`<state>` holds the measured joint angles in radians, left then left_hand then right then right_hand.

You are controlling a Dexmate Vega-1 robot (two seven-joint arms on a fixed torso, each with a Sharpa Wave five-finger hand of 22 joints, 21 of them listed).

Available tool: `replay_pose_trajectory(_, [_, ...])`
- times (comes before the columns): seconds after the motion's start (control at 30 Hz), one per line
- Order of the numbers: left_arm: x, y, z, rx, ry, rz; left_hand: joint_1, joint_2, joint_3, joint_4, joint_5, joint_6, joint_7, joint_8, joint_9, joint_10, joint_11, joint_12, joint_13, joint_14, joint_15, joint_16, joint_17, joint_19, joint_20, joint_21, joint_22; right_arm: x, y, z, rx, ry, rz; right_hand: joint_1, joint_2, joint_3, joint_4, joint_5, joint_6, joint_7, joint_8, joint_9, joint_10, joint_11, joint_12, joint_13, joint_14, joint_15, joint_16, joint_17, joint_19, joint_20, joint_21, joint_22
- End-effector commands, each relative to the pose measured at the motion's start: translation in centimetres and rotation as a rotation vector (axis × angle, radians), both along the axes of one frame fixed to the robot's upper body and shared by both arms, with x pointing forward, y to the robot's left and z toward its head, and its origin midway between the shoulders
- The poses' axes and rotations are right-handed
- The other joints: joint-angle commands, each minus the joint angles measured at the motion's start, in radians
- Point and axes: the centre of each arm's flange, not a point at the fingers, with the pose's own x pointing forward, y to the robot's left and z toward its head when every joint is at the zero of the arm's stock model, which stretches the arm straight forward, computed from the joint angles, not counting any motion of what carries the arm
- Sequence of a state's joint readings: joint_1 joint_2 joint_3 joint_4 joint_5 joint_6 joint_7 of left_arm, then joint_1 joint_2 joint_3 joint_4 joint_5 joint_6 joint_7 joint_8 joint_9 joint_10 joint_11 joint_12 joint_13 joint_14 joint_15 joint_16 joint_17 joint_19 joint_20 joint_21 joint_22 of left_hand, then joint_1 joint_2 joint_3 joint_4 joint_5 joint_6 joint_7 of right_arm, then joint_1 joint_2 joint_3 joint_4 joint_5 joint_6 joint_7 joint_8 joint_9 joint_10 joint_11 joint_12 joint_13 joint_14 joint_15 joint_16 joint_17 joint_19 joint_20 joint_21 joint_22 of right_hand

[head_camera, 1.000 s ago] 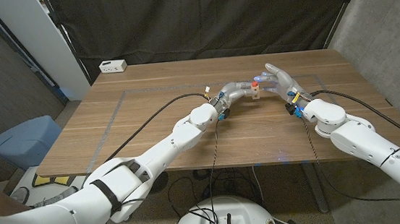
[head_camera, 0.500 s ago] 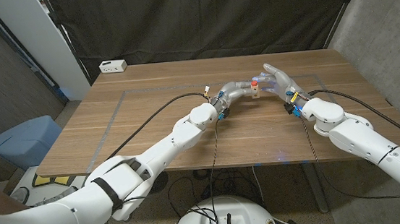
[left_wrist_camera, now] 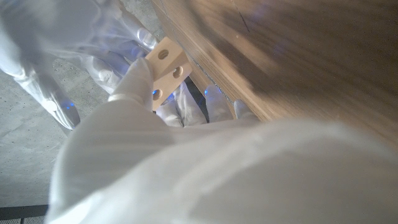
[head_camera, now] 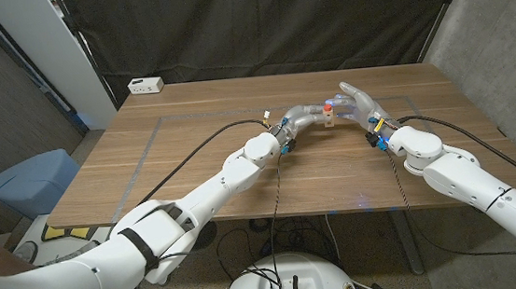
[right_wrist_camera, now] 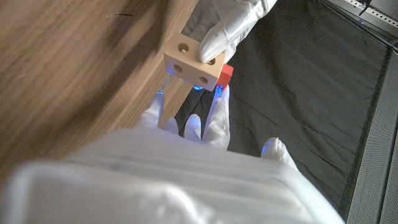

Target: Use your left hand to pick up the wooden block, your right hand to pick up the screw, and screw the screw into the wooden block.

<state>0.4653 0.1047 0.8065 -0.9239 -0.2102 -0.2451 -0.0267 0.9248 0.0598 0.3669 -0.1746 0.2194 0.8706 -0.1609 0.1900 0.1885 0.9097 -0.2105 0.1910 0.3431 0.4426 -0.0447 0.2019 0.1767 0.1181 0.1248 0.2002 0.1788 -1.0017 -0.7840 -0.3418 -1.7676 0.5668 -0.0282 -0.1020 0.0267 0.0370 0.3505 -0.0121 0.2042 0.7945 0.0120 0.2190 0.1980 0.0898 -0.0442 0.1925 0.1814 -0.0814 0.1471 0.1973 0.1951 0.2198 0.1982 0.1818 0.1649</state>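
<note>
- A blue bin (head_camera: 35,181) is seen on the floor, well to the left of the left hand, beside the table (head_camera: 194,159).
- A white power strip (head_camera: 145,84) lies at the table's far left corner, well apart from both hands; a black curtain (head_camera: 257,23) hangs behind.
- The block (head_camera: 329,117) is grasped by the left hand (head_camera: 304,117) above the table; holes are seen in its faces in the wrist views.
- A red part (right_wrist_camera: 226,73), perhaps the screw, is seen at the block's far side, against the right hand's fingertips (right_wrist_camera: 219,93).
- The right hand (head_camera: 360,106) is raised just right of the block, fingers spread; whether the red part is gripped cannot be told.
</note>
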Motion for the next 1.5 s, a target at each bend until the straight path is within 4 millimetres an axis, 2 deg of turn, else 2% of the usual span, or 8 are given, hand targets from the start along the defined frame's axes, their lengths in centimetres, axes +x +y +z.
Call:
replay_pose_trajectory(0.03, [0.0,0.0,-0.1,-0.003,0.003,0.002,0.006,0.014,0.02,0.016,0.006,0.024,0.008,0.008,0.004,0.012,-0.004,0.021,0.069,0.007,-0.051,0.001,0.003,-0.002,0.005,0.006,0.005,-0.3,-0.2,-0.2,0.007,-0.003,-0.017,0.0,0.008,0.0,0.001,0.009,0.017,0.003,0.01,0.002,0.012,0.004,0.008,0.003,0.012,0.0,0.009,0.002,0.008,-0.008,0.007,0.003])
replay_pose_trajectory(0.23, [0.0,-0.2,-0.1,-0.003,0.004,-0.002,0.005,0.015,0.02,0.017,0.006,0.024,0.008,0.008,0.004,0.011,-0.003,0.021,0.07,0.007,-0.05,0.001,0.004,-0.002,0.006,0.006,0.005,-0.6,-0.4,-0.4,0.012,-0.004,-0.031,0.003,0.009,0.001,0.001,0.01,0.036,0.007,0.014,0.002,0.023,-0.002,0.01,0.003,0.021,-0.002,0.011,0.001,0.016,-0.012,0.009,0.003])
replay_pose_trajectory(0.4, [0.0,-0.2,-0.2,-0.004,0.007,-0.002,0.005,0.014,0.02,0.017,0.006,0.024,0.009,0.008,0.004,0.012,-0.004,0.021,0.07,0.007,-0.05,0.001,0.004,-0.002,0.006,0.006,0.005,-0.8,-0.5,-0.5,0.021,-0.005,-0.041,0.006,0.011,0.001,0.001,0.011,0.054,0.012,0.018,0.002,0.035,0.005,0.013,0.003,0.03,-0.007,0.013,0.0,0.023,-0.015,0.01,0.003])
replay_pose_trajectory(0.8, [0.0,-0.2,-0.2,-0.001,0.009,0.0,0.006,0.016,0.021,0.017,0.006,0.024,0.008,0.008,0.004,0.011,-0.004,0.021,0.07,0.007,-0.049,0.001,0.004,-0.002,0.006,0.006,0.005,-0.9,-0.6,-0.6,0.031,-0.007,-0.053,0.012,0.014,0.003,-0.001,0.012,0.086,0.018,0.024,0.001,0.057,0.002,0.015,0.002,0.05,-0.013,0.018,-0.002,0.038,-0.024,0.013,0.003])
replay_pose_trajectory(1.5, [-0.1,-0.4,-0.3,0.004,0.009,-0.006,0.006,0.014,0.02,0.016,0.006,0.025,0.008,0.008,0.004,0.012,-0.004,0.022,0.07,0.007,-0.05,0.001,0.003,-0.002,0.006,0.006,0.005,-1.5,-0.6,-0.8,0.027,-0.01,-0.048,0.019,0.018,0.006,-0.004,0.014,0.171,0.03,0.043,-0.001,0.105,-0.002,0.021,0.002,0.07,-0.029,0.018,-0.003,0.052,-0.027,0.011,0.002])
